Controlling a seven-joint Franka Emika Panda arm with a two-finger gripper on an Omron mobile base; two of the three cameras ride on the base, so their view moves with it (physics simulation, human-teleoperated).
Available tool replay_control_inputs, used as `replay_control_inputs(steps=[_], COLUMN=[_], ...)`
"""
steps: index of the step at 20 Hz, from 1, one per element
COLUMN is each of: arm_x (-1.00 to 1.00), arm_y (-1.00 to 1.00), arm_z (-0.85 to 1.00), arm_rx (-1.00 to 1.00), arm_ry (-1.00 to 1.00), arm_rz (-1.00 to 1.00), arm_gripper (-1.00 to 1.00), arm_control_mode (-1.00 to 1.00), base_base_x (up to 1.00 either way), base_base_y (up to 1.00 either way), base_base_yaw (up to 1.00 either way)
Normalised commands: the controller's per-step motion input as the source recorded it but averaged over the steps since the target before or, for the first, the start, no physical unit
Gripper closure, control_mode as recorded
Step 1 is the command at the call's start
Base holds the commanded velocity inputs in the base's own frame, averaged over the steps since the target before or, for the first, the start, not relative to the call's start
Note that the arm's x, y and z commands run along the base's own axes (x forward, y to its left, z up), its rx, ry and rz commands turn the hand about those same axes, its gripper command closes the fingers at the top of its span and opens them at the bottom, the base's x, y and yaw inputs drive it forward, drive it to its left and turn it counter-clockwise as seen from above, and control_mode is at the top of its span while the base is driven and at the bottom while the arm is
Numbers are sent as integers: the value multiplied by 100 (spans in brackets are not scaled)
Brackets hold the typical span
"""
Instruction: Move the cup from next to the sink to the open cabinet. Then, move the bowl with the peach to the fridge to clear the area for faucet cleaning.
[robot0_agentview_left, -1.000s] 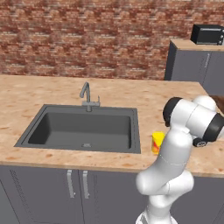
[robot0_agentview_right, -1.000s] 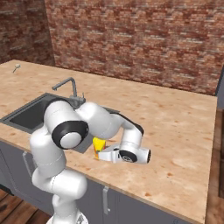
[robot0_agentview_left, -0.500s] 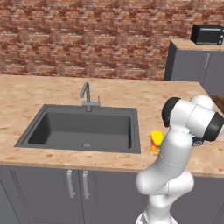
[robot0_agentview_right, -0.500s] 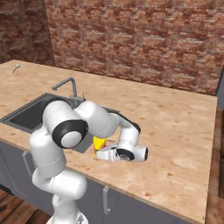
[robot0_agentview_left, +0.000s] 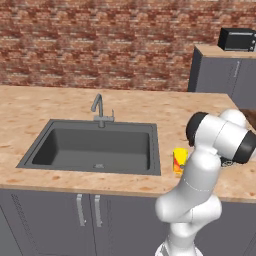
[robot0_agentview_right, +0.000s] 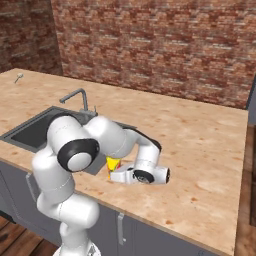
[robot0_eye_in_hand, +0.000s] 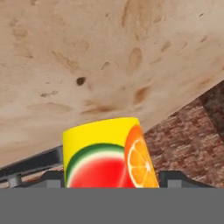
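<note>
Cup (robot0_eye_in_hand: 107, 153) stands on the counter (robot0_agentview_right: 200, 150) between the tool's (robot0_eye_in_hand: 109, 179) spread tips, grip unclear

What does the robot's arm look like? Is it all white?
Mostly white. The arm is made of smooth, rounded, shiny white tube sections, with dark grey-black bands and round caps at the joints. The hand is a white block with a dark round end. Its two finger tips are small and dark grey.

Kitchen: sink (robot0_agentview_left: 95, 148), faucet (robot0_agentview_left: 99, 109), microwave (robot0_agentview_left: 236, 39).
</note>
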Motion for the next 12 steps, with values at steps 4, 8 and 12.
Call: replay_control_inputs(steps=[4,8,12], arm_x=[-4,-1,-6], arm_y=[0,0,1], arm_z=[86,100,100], arm_rx=[0,0,0], arm_ry=[-18,-24,-22], arm_rz=[0,-4,-5], arm_gripper=[100,100,100], arm_control_mode=[-100,-100,-100], base_base_x=[0,0,0], base_base_y=[0,0,0], base_base_yaw=[0,0,0])
